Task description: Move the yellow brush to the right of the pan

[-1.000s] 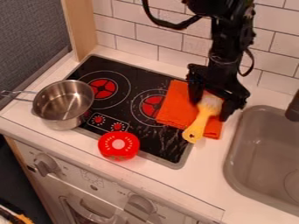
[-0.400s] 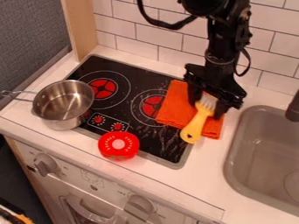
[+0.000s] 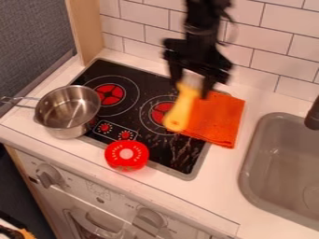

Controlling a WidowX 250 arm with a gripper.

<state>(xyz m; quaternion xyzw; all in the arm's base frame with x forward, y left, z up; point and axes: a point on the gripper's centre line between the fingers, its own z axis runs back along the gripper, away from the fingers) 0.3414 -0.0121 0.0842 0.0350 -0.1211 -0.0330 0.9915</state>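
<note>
White-tiled wall point(image 3: 270, 46) behind pale countertop point(image 3: 215, 196); dark gray panel point(image 3: 31, 37), wooden post point(image 3: 87, 28) at left.

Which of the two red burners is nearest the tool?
The burner nearer the sink: in this view the yellow brush in the tool overlaps it. The other burner sits beside the pan.

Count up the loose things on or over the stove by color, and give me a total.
Silver: 1, the pan
Yellow: 1, the brush
Orange: 1, the cloth, partly on the stove
Red: 1, the toy tomato half
Total: 4
</note>
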